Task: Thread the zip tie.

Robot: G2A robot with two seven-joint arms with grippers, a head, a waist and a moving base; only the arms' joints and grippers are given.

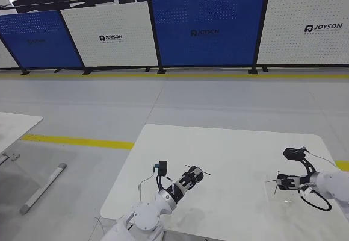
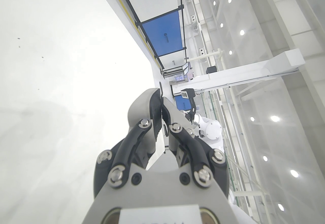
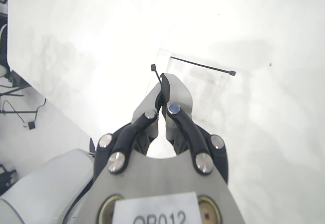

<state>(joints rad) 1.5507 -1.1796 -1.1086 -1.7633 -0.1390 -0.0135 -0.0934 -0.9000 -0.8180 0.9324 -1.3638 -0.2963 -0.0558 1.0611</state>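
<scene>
Careful: your left gripper [image 2: 161, 101] clamps one zip tie [image 2: 160, 86], your right gripper [image 3: 163, 82] a second tie [image 3: 153, 67]; either could swivel and miss.

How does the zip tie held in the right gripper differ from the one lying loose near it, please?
The held zip tie is pinched in the right gripper, only its head end poking out; the loose zip tie lies free across a clear tray, full length showing. Both are black with a square head.
</scene>
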